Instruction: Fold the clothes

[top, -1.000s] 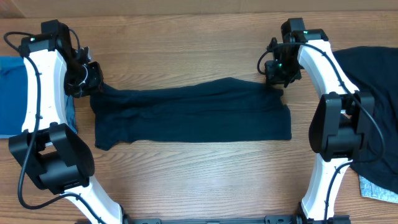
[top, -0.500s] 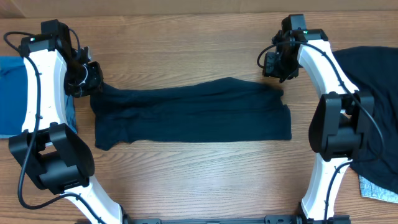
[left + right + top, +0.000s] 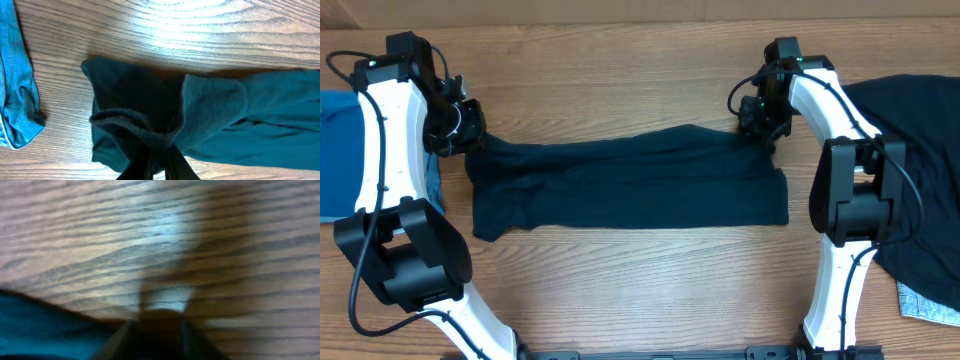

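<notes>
Pinching one end of the dark garment (image 3: 630,185) laid along the counter (image 3: 620,70), the left gripper (image 3: 157,165) works alone, the right gripper (image 3: 159,330) hovering parted beside the opposite end, so pulling now could drag it crooked.

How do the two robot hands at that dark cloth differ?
The left gripper has its fingers pinched on a bunched corner of the dark cloth; the right gripper has its fingers apart, holding nothing. The left is over cloth, the right over the table beside it. Both are at the cloth's far edge.
</notes>
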